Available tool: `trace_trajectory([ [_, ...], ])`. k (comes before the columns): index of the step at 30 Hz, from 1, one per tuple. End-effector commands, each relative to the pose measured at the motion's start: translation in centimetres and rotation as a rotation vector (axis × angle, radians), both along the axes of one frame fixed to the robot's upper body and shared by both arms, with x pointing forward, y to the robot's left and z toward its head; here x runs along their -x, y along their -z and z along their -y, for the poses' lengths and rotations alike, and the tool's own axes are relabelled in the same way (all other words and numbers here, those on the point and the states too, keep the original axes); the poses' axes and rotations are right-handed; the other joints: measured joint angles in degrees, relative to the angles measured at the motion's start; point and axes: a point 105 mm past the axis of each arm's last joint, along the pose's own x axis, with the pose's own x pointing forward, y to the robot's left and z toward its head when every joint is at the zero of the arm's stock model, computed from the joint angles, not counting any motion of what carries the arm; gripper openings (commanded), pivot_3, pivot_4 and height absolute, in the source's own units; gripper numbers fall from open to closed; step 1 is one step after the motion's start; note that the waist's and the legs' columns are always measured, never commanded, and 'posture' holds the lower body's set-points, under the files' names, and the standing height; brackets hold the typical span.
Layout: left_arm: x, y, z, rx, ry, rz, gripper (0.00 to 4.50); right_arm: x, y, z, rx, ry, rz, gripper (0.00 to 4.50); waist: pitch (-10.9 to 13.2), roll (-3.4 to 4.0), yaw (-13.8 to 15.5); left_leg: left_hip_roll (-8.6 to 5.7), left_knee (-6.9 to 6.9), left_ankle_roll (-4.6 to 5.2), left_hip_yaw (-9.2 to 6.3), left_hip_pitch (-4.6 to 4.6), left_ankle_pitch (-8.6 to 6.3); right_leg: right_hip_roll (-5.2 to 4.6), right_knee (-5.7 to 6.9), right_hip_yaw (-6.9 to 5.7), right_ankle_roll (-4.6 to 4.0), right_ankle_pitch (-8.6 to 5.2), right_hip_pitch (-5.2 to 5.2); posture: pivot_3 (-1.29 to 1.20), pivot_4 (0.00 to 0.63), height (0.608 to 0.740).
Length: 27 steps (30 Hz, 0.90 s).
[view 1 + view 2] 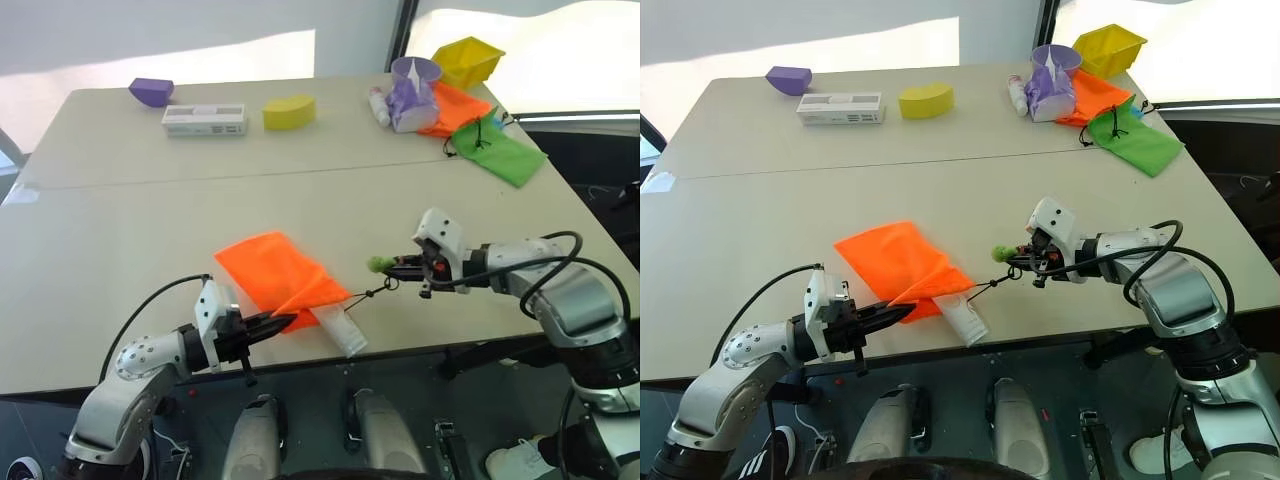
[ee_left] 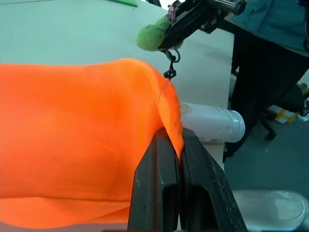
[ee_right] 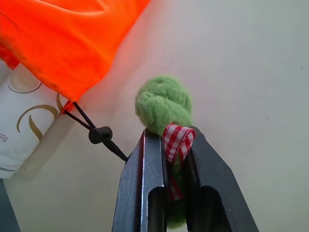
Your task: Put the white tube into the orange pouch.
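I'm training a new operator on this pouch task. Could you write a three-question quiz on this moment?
1. True or false: the short white plastic squeeze tube lies fully inside the bright-orange fabric drawstring pouch.
2. What does the right gripper pinch? A) the fuzzy green pom B) the tube C) the lime-green pouch
3. What does the left gripper hold?

Key: 1 false; 2 A; 3 the orange pouch's edge.

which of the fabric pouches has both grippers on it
The bright orange pouch near the front edge: left gripper pinches its fabric, right gripper holds its green pom.
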Motion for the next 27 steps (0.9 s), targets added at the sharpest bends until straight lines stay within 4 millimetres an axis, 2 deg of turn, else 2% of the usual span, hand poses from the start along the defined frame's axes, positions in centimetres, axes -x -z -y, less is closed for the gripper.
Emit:
trace_trajectory([
  [1,0.3,-0.3,0.5,0.002,0.027,0.019,0.00,-0.2,-1.0,-0.4,-0.106,0.016,-0.007,0.45,0.00,0.00,-0.01,0.00,0.00,0.00,0.00,0.00,0.00,0.00,0.00,0.00,-0.01,0.01,0.00,0.00,0.150,0.740],
  [3,0.4,-0.3,0.5,0.002,0.028,0.018,0.00,-0.6,-1.3,-0.4,-0.124,0.036,0.011,1.28,0.00,0.00,-0.09,0.00,0.01,0.00,0.00,0.00,0.00,0.00,0.00,0.01,-0.12,0.09,0.00,0.00,0.150,0.740],
  [6,0.4,-0.3,0.4,0.001,0.030,0.019,0.00,-0.5,-0.8,0.1,-0.086,0.044,0.011,2.82,0.00,0.00,0.01,0.00,0.01,0.00,0.00,0.00,0.00,0.01,0.02,0.01,-0.12,0.09,0.00,0.00,0.150,0.740],
  [8,0.4,-0.3,0.4,0.002,0.029,0.020,0.00,-0.9,-1.8,0.6,-0.099,0.060,0.078,3.87,0.00,0.00,0.05,0.00,0.02,0.00,0.01,0.00,0.00,0.00,0.02,0.00,-0.12,0.09,0.01,0.00,0.150,0.740],
  [11,0.5,-0.1,0.3,-0.001,0.031,0.017,0.00,-1.0,-4.2,1.6,-0.163,0.055,0.171,3.87,0.00,0.00,0.03,0.00,0.03,0.00,0.01,-0.01,0.00,0.00,0.02,0.01,-0.06,0.05,0.00,0.00,0.150,0.740],
  [15,0.5,-0.1,0.3,-0.002,0.038,0.016,0.00,1.7,-5.9,1.0,-0.268,-0.098,0.138,3.87,0.00,0.00,0.09,-0.01,0.03,0.00,0.02,0.00,0.00,0.01,0.00,0.00,-0.01,0.03,0.04,0.00,0.150,0.740],
  [16,0.5,-0.1,0.3,-0.003,0.039,0.017,0.00,3.0,-5.8,0.5,-0.297,-0.157,0.091,3.65,0.00,0.00,0.08,0.00,0.03,0.00,0.01,0.00,0.00,0.01,0.00,0.00,-0.01,0.03,0.04,0.00,0.150,0.740],
  [18,0.5,-0.1,0.3,-0.003,0.041,0.019,0.00,6.2,-4.6,-0.3,-0.284,-0.294,-0.052,3.05,0.00,0.00,0.10,0.02,0.02,0.00,-0.01,0.00,0.00,0.05,0.01,0.00,-0.01,0.03,0.04,0.00,0.150,0.740],
  [20,0.5,-0.1,0.3,-0.001,0.042,0.020,0.00,8.0,-2.3,-0.6,-0.196,-0.357,-0.101,1.99,-0.02,-0.02,0.23,0.03,0.01,0.00,-0.01,0.00,0.00,0.06,0.02,-0.02,-0.01,0.02,0.05,0.00,0.150,0.740],
  [22,0.5,-0.1,0.3,-0.001,0.042,0.022,0.00,8.9,-0.8,-1.2,-0.157,-0.384,-0.106,0.90,-0.02,-0.03,0.09,0.03,0.01,0.00,-0.02,0.04,0.00,0.05,0.01,-0.04,0.11,-0.06,0.11,0.00,0.150,0.740],
  [23,0.5,-0.1,0.3,-0.003,0.042,0.022,0.00,8.8,0.4,-1.2,-0.081,-0.396,-0.067,0.38,-0.02,-0.03,-0.08,0.03,0.03,0.00,-0.03,0.08,0.00,0.03,0.02,-0.02,0.10,-0.05,0.11,0.00,0.150,0.740],
  [24,0.5,-0.1,0.3,-0.005,0.042,0.023,0.00,8.9,1.2,-1.3,-0.026,-0.419,-0.038,0.10,-0.02,-0.02,-0.18,0.02,0.03,0.00,-0.02,0.14,0.00,0.01,0.02,0.04,0.07,-0.03,0.11,0.00,0.150,0.740],
  [27,0.5,0.0,0.2,-0.008,0.042,0.023,0.00,9.4,2.0,-1.9,-0.014,-0.459,-0.033,0.10,-0.02,-0.02,-0.17,-0.01,0.06,-0.02,-0.02,0.38,-0.02,-0.01,-0.02,0.08,0.05,-0.01,0.28,0.00,0.150,0.740],
])
